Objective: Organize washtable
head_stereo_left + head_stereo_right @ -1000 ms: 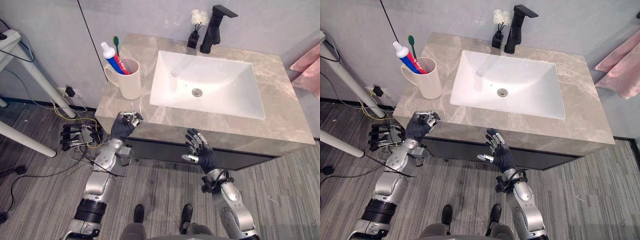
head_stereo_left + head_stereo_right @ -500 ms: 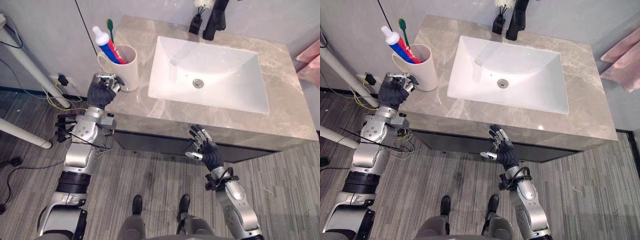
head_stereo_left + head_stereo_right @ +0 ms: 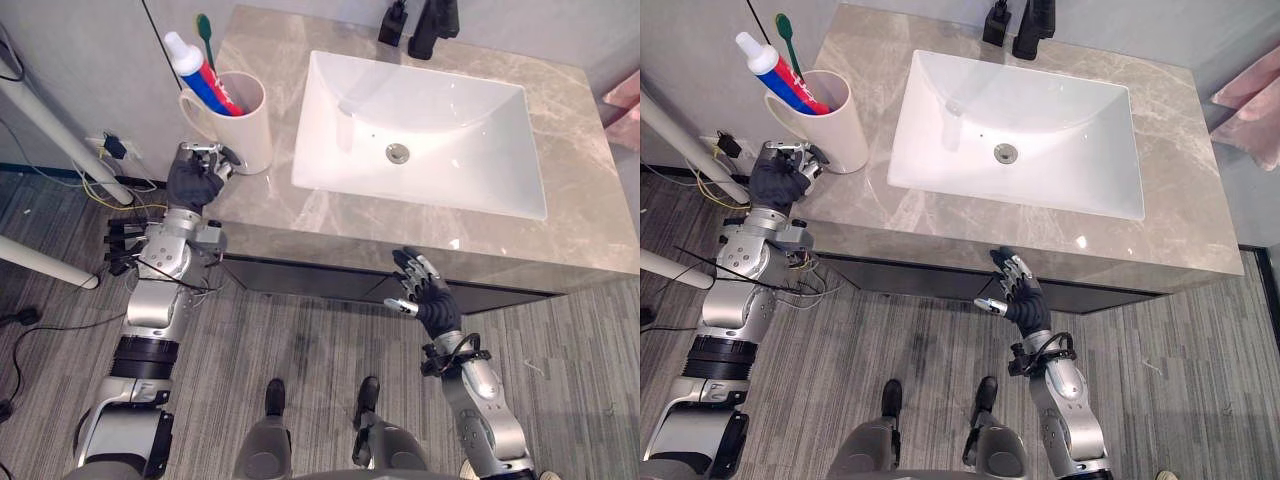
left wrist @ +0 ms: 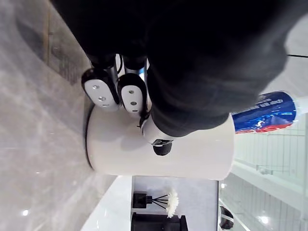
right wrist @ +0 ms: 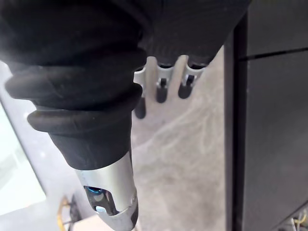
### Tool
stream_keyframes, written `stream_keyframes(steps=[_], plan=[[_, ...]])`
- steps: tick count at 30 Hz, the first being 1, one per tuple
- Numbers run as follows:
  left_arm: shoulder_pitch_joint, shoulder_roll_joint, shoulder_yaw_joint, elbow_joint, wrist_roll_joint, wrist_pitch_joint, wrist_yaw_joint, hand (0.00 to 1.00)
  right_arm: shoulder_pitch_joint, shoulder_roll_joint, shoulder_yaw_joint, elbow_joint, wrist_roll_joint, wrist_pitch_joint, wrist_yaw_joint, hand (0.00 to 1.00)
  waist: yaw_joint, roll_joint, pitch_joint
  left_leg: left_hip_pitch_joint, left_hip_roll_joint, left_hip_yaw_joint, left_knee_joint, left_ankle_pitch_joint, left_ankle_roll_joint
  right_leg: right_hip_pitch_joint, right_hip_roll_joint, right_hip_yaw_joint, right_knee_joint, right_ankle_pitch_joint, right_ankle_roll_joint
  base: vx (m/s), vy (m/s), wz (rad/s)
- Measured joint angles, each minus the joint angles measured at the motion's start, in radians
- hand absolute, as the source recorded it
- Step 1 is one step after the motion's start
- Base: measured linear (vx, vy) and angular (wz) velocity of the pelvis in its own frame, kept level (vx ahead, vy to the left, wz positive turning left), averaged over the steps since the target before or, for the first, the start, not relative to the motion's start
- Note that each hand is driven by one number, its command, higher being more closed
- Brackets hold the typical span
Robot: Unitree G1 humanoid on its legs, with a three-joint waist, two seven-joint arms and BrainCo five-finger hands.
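The white mug [image 3: 243, 135], holding a toothpaste tube [image 3: 193, 68] and green toothbrush [image 3: 205, 30], stands at the marble counter's [image 3: 330, 225] left end beside the sink [image 3: 430, 110]. The left hand [image 3: 193, 178], fingers curled and holding nothing, sits just beside it; the right hand [image 3: 427, 297] hangs spread below the front edge

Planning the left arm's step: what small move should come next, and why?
Probably keep the left hand curled and push the white cup back with it: its fingers are curled on nothing just short of the cup, which holds toothpaste and a toothbrush. The right hand hangs open below the counter edge.
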Motion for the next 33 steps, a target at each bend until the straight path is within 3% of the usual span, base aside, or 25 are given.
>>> stream_keyframes(steps=[22, 33], plan=[[-0.014, -0.007, -0.001, -0.013, 0.001, -0.05, 0.0, 1.0, -0.016, -0.003, 0.003, 0.0, -0.001, 0.0, 0.002, 0.0, 0.0, -0.005, 0.048, -0.035, 0.003, 0.009, 0.055, -0.026, 0.002, -0.018, 0.001, 0.008, 0.01, 0.0, -0.001, 0.0, 0.001, -0.01], [-0.122, -0.012, -0.053, 0.013, 0.001, -0.037, 0.027, 1.0, -0.028, -0.003, 0.018, -0.002, -0.01, 0.001, 0.002, 0.0, 0.0, -0.018, 0.063, -0.055, 0.005, 0.022, 0.069, -0.033, 0.003, -0.041, 0.002, 0.026, 0.011, 0.007, -0.004, 0.0, 0.004, -0.04]])
